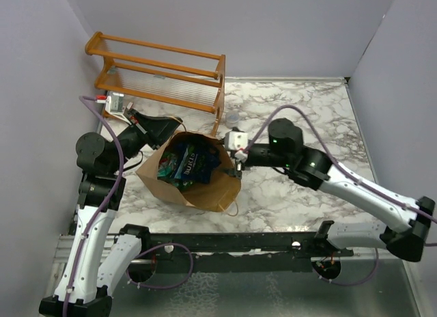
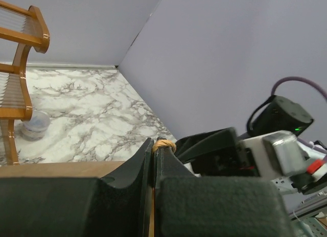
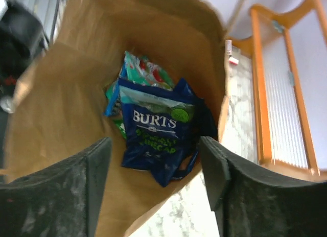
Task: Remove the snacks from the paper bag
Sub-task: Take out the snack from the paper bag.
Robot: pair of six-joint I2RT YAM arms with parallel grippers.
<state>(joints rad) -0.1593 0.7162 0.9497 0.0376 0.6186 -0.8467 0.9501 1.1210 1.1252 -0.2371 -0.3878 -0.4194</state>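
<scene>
The brown paper bag lies open-mouthed on the marble table, its inside also seen in the right wrist view. Snacks sit inside: a dark blue "Burts" packet on top, with green and teal packets behind it. My left gripper is at the bag's far-left rim, shut on the bag's twisted paper handle. My right gripper is open and empty at the bag's right rim; its fingers frame the mouth, just above the blue packet.
An orange wooden rack stands at the back left, close behind the bag. A small clear cup sits beside it, also in the left wrist view. Grey walls enclose the table on three sides.
</scene>
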